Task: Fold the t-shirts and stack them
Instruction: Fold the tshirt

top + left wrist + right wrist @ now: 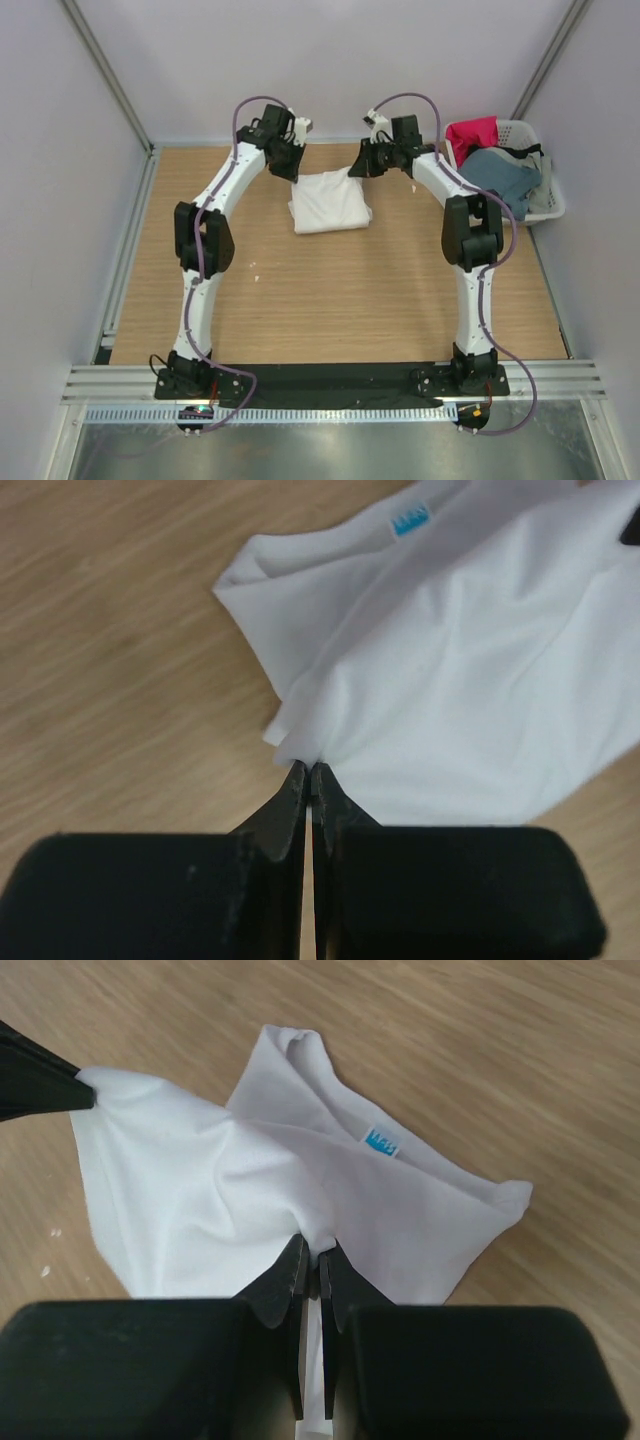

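A white t-shirt [329, 203] lies partly folded at the far middle of the wooden table, its blue neck label [408, 522] showing. My left gripper [292, 172] is shut on the shirt's far left corner [296, 748]. My right gripper [362, 166] is shut on a pinch of the shirt's far right edge [320, 1238]; the label also shows in the right wrist view [380, 1143]. The left fingertips [60, 1085] show at the left of that view, holding the cloth. A red-pink shirt [472, 134] and a slate blue shirt [502, 175] lie in the basket.
A white slotted plastic basket [552, 196] stands at the table's far right corner. Grey walls close in the back and sides. The wooden table [330, 300] stretches toward the arm bases at the near edge.
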`<move>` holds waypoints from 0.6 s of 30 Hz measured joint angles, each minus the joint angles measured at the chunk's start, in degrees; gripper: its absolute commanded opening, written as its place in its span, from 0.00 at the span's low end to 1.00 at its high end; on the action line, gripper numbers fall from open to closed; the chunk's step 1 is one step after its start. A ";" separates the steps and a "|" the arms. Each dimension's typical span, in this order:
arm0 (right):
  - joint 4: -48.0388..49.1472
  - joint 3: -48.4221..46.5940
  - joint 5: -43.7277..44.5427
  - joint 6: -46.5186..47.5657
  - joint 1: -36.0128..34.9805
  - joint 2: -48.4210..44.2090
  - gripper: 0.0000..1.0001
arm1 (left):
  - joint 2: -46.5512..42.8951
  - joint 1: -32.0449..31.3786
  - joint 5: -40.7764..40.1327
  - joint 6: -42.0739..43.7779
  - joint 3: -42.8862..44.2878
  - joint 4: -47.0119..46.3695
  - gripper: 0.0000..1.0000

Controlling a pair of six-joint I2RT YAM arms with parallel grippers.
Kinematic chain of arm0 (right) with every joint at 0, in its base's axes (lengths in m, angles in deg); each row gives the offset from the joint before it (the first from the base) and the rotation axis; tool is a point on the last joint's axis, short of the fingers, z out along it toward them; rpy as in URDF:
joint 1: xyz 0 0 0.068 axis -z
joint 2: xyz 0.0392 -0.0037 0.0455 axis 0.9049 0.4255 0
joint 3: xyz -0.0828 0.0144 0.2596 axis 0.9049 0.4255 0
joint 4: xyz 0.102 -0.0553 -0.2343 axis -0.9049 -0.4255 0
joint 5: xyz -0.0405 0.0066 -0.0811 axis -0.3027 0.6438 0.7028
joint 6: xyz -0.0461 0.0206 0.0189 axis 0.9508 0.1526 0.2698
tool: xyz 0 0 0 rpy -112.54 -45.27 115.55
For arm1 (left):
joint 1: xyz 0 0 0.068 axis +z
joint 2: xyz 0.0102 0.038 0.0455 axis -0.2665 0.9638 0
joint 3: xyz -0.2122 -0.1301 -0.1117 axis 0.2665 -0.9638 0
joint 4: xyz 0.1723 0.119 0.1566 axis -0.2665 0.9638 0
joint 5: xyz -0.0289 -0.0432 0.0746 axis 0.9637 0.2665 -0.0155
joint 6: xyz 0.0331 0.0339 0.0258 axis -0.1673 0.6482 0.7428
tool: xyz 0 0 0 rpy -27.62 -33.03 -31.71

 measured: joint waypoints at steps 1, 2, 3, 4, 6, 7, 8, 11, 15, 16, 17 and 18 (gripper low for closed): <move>0.70 -2.03 0.35 -0.31 0.00 2.23 0.09 | 1.90 0.31 -1.03 0.00 1.60 -0.55 0.00; 1.31 -3.67 0.85 -0.50 0.00 4.26 0.09 | 4.13 0.59 -2.40 -0.02 3.17 -1.57 0.00; 1.60 -5.60 1.49 -0.72 0.00 6.32 0.09 | 6.21 0.87 -3.82 0.00 4.33 -2.45 0.00; 2.01 -6.97 2.12 -0.85 0.00 7.98 0.09 | 8.07 1.07 -5.01 -0.02 5.57 -2.93 0.00; 2.54 -8.46 3.43 -0.87 0.00 9.92 0.09 | 11.19 1.18 -6.91 -0.02 7.58 -4.11 0.00; 2.56 -8.70 3.98 -0.87 0.00 10.25 0.09 | 12.07 1.14 -7.45 0.00 8.15 -4.94 0.00; 2.56 -8.83 4.55 -0.85 0.00 10.29 0.09 | 12.61 1.07 -7.87 0.00 8.50 -5.42 0.00; 3.43 -10.21 5.86 -0.83 0.11 10.29 0.09 | 12.85 0.70 -8.61 0.00 9.92 -7.61 0.00; 5.01 -10.71 7.76 -0.72 0.50 9.94 0.08 | 12.85 0.50 -8.79 0.02 12.39 -11.67 0.07; 5.16 -10.71 8.11 -0.66 0.66 9.88 0.08 | 12.85 0.46 -8.83 0.02 12.57 -12.85 0.08; 5.38 -10.49 8.46 -0.63 0.76 9.81 0.08 | 12.85 0.42 -8.90 0.04 12.61 -13.84 0.14; 5.55 -9.99 8.72 -0.61 0.83 9.60 0.08 | 12.85 0.39 -9.03 0.11 12.61 -14.69 0.25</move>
